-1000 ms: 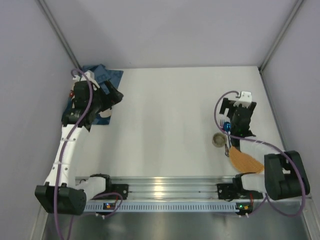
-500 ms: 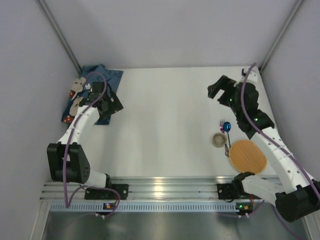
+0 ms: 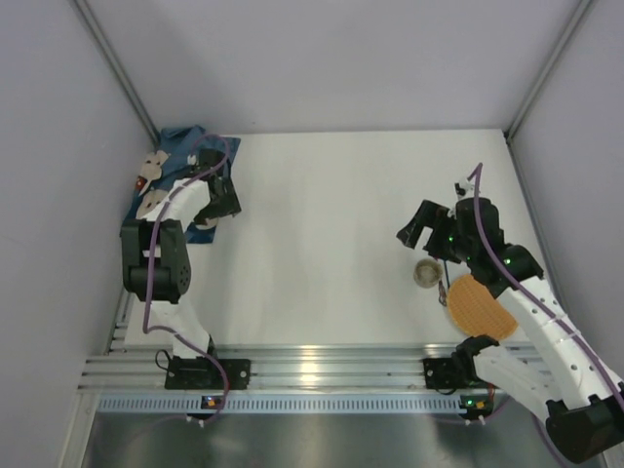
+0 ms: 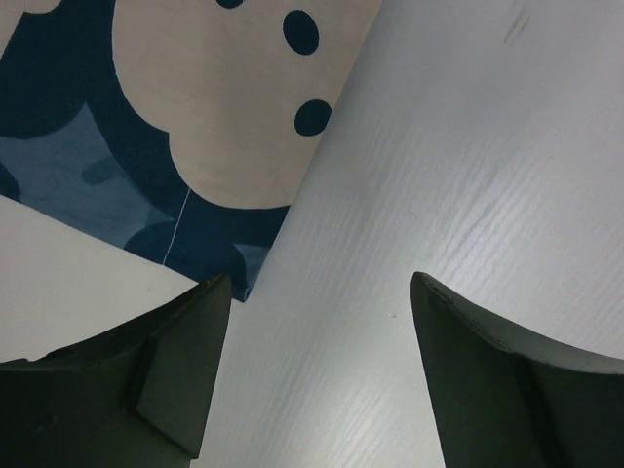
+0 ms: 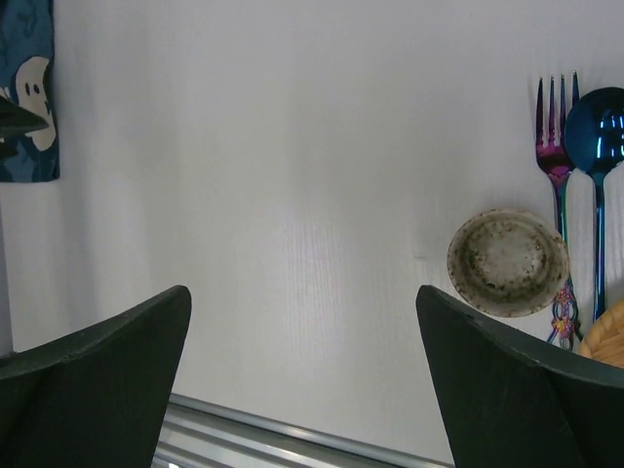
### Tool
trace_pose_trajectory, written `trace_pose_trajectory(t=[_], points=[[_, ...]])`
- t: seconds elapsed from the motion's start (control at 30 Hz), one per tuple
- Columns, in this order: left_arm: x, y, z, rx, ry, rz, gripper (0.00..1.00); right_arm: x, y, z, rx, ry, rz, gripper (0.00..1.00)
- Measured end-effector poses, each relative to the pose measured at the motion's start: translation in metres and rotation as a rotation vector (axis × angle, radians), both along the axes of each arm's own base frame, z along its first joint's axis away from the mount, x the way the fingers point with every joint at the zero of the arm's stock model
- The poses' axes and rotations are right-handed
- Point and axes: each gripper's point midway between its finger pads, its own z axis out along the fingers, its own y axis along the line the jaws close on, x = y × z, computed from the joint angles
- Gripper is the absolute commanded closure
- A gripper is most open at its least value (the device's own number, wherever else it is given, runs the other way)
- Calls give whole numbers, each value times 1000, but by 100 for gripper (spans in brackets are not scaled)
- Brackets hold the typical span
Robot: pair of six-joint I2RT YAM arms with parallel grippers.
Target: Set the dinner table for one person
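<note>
The white dinner table [image 3: 322, 224] has a ribbed aluminium rail [image 3: 322, 366] along its near edge. A blue cartoon-print placemat [image 3: 171, 185] lies rumpled at the far left. My left gripper [image 3: 219, 200] is open and empty at the mat's right edge. In the left wrist view the gripper [image 4: 320, 283] frames bare tabletop, with the placemat [image 4: 195, 127] beside the left finger. My right gripper [image 3: 414, 224] is open and empty, above the table just left of a small speckled cup [image 3: 427, 273]. An orange plate [image 3: 480, 304] lies near it.
The right wrist view shows the open gripper [image 5: 302, 292], the cup [image 5: 507, 263], an iridescent fork [image 5: 558, 166], a blue spoon [image 5: 597, 136], the plate's edge [image 5: 609, 336], the placemat [image 5: 27, 93] far off and the rail [image 5: 292, 439]. Grey walls enclose the table.
My right gripper swung to the far side and has come back nearer, left of the cup. My left arm has folded inward while its gripper stayed at the placemat's right edge.
</note>
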Motion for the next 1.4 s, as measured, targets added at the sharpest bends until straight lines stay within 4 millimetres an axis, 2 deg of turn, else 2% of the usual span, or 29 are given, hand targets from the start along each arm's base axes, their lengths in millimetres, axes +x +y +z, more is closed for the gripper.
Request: trace_pose_trajectory(t=[0.17,0.3,0.5,0.67,0.77,0.8,0.87,0.9,0.97,1.03,1.13,1.23,1.33,1.4], points=[[18,14,-9,23,12,1,21,-9,2,-9,-24,38,49,0],[41,21,-15,37,4,1,21,-11,1,-16,-59,65,82,0],[67,25,-44,65,29,10,22,-9,5,-32,-87,125,121,0],[96,40,-39,88,-14,43,28,-8,6,-42,-108,161,135,0],[106,54,-40,91,-27,78,47,-7,6,-39,-111,161,135,0],[106,58,-41,91,-27,90,58,-6,6,-38,-111,157,134,0],[105,67,-44,81,-25,115,69,-6,6,-37,-111,153,131,0],[104,71,-44,78,-24,125,81,-5,5,-37,-113,153,129,0],[103,76,-45,67,-24,134,100,-5,5,-38,-115,157,127,0],[102,78,-48,59,-23,131,100,-4,4,-40,-119,166,122,0],[102,75,-47,44,-35,124,100,-3,4,-44,-124,182,117,0],[100,65,-47,-6,-44,109,100,-2,3,-47,-131,191,111,0],[99,37,-45,-59,-43,73,100,0,3,-47,-136,192,107,0],[98,1,-44,-87,-32,22,100,2,3,-44,-137,183,103,0]])
